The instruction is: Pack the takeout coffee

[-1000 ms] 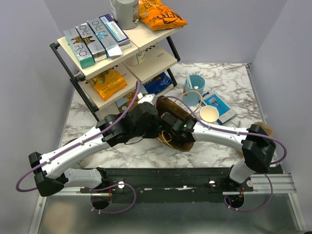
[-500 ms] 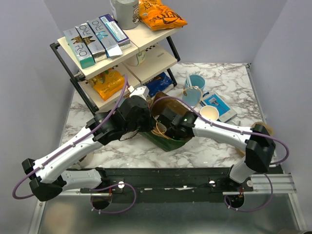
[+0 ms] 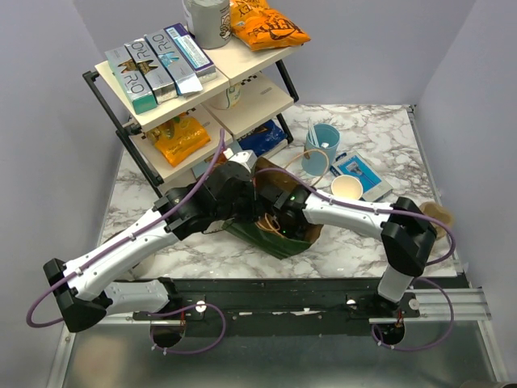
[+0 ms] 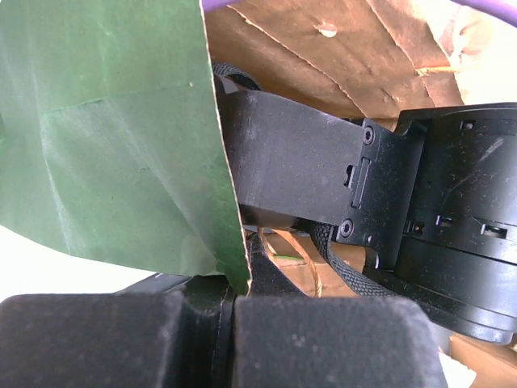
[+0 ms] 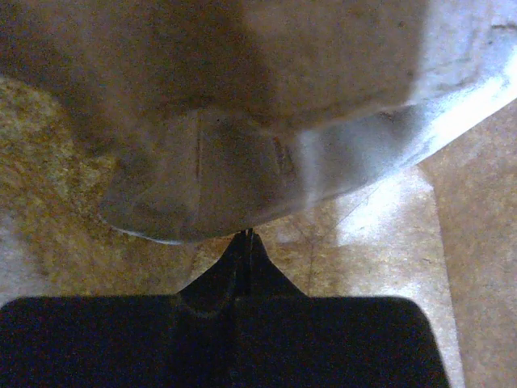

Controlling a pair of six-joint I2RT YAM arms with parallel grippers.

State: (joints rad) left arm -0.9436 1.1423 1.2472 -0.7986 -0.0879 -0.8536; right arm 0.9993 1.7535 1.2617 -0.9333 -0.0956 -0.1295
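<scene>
A: Looking over the worktop (image 3: 380,129), what crowds it?

B: A shelf rack (image 3: 103,95) far left, loaded with boxes (image 3: 153,65) and snack bags (image 3: 271,28). Right of the bag (image 3: 262,236): a flat blue box (image 3: 361,174), a blue cup (image 3: 325,145), an open cream cup (image 3: 347,188).

A: And the bag?

B: Green outside, brown inside. The left hand (image 4: 234,305) is pinched on its green edge. The right hand (image 5: 246,242) is inside, fingers pressed together, empty. Just ahead lies what seems the bag's own folded paper, pale and blurred.
</scene>
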